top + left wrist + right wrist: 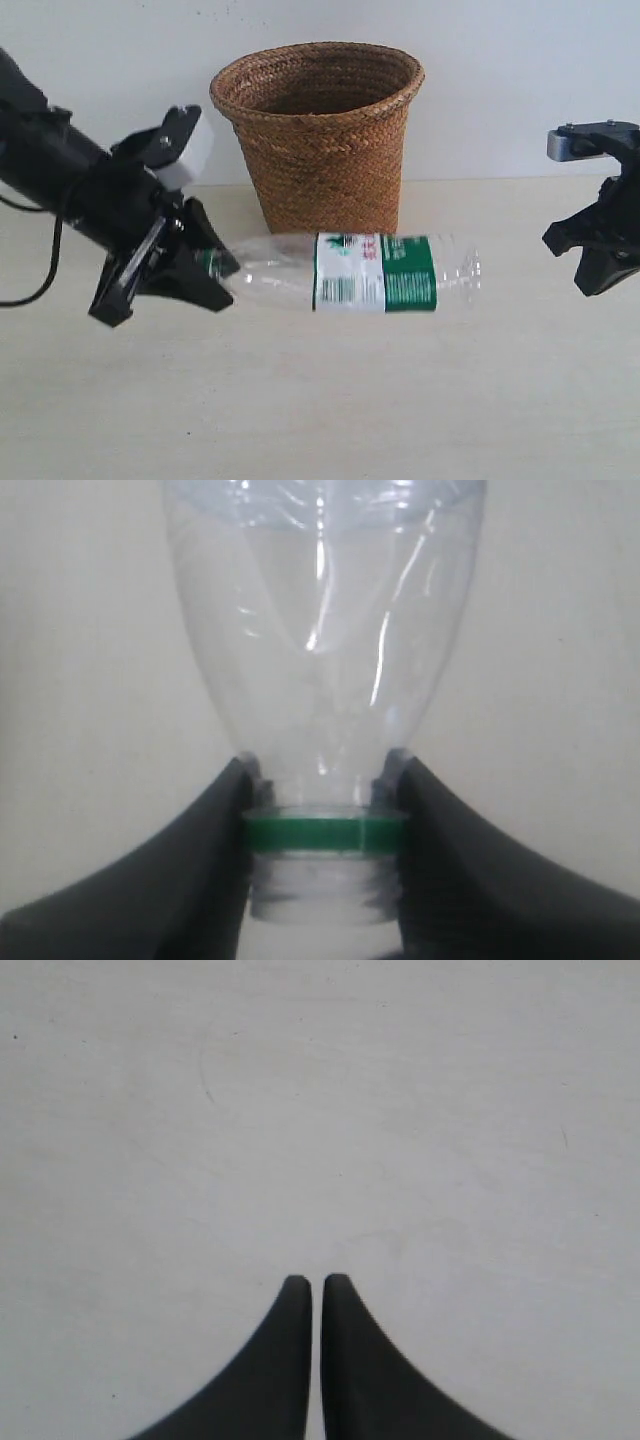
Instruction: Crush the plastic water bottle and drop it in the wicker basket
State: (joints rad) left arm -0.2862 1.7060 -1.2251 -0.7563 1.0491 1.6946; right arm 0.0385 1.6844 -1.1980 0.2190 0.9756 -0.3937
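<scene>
The clear plastic water bottle (375,272) is held sideways in the air in front of the wicker basket (318,135), label facing up, neck pointing left. My left gripper (212,265) is shut on the bottle's neck; in the left wrist view the black fingers clamp the green cap ring (325,834) of the bottle (322,630) from both sides, and the threaded mouth has no cap. My right gripper (590,258) hangs at the far right, apart from the bottle's base. In its own view the right gripper (317,1285) is shut on nothing, over bare table.
The pale wooden table (320,400) runs to a white wall behind the basket. The left arm's black body and cable reach in from the far left edge.
</scene>
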